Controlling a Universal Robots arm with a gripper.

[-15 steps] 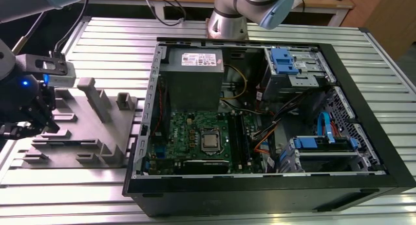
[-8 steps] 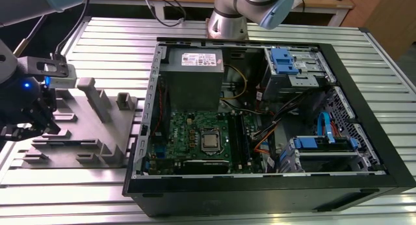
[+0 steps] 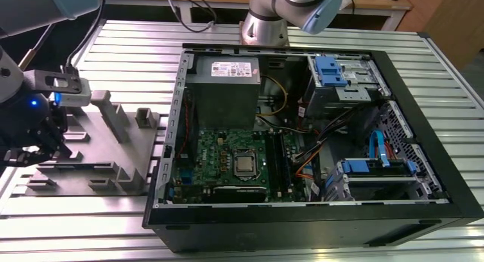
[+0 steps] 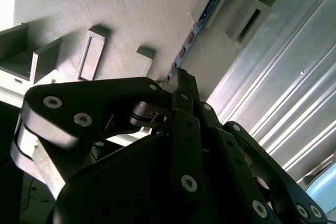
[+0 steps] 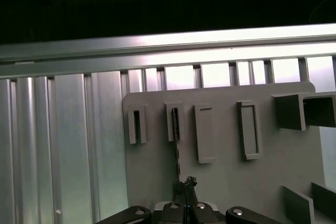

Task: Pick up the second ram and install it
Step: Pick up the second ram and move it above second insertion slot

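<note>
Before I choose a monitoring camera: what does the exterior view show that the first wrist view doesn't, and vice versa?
Exterior view adds: the open black computer case and green motherboard. First wrist view adds: the thin dark memory stick, edge-on in a slot. Shared: the black gripper, grey slotted fixture plate, ribbed metal table.

The exterior view is bright and even. The metal table [image 3: 128, 41] shines pale. The inside of the computer case [image 3: 302, 233] is dimmer, with dark corners. A small blue light [image 3: 32, 102] glows at the exterior view's left.

In the second wrist view, white glare runs along the table's slats. The black gripper [image 4: 181, 80] sits so close to the camera that it looks a bit fuzzy, I think.

In the first wrist view the far part is almost black. A metal rail [image 5: 173, 45] gleams, and the grey holder plate [image 5: 220, 182] is softly lit, with small shadows.
</note>
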